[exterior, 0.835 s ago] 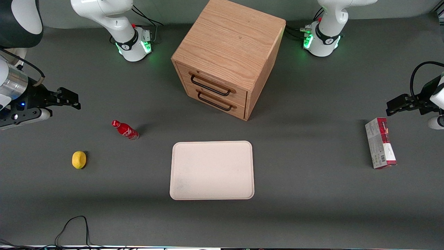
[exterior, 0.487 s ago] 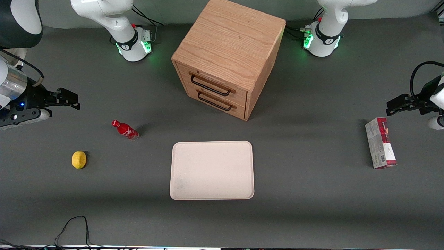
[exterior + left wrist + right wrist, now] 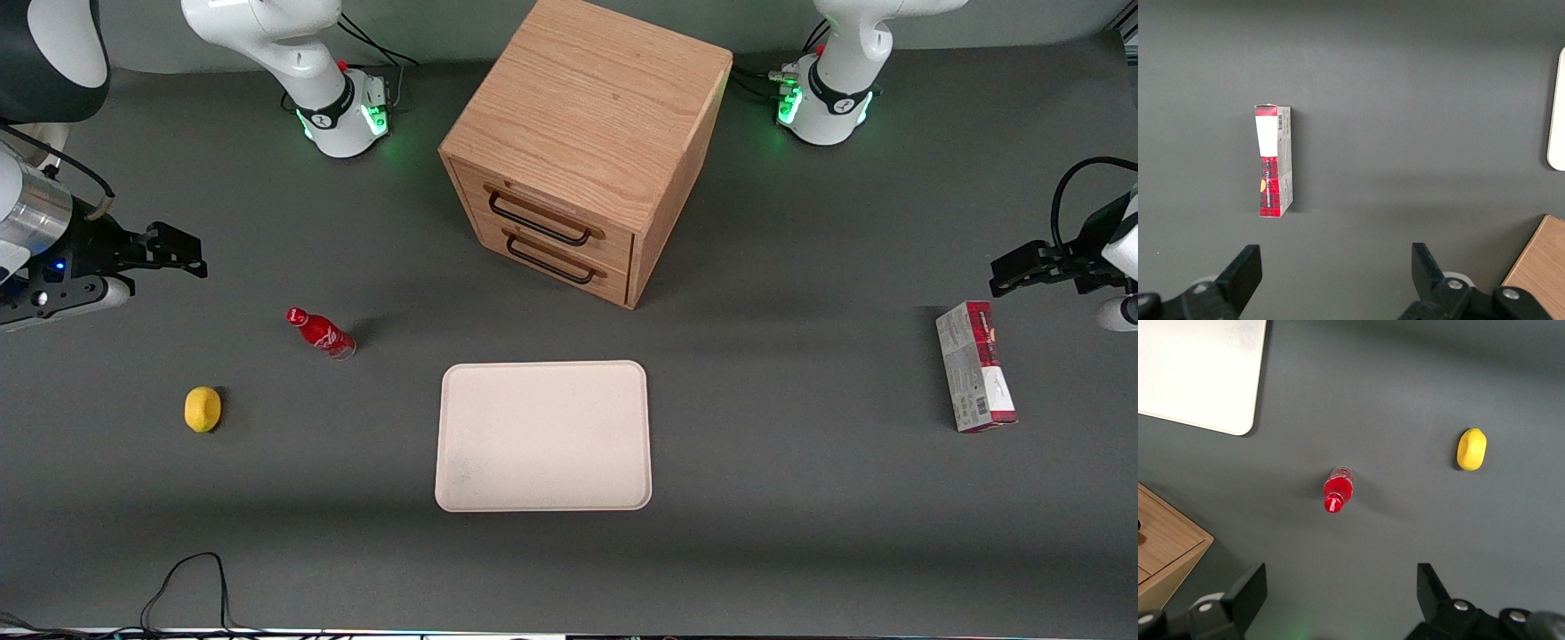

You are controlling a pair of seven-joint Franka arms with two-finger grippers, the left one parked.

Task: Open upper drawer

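The wooden cabinet [image 3: 582, 151] stands at upper centre of the front view, its upper drawer [image 3: 542, 216] apparently shut flush, so any contents are hidden. Below it, the cream tray [image 3: 542, 436] lies bare. At the left edge the gripper [image 3: 178, 253] hovers with fingers spread, well apart from the drawer, above the red bottle [image 3: 320, 332] and lemon [image 3: 203, 409].
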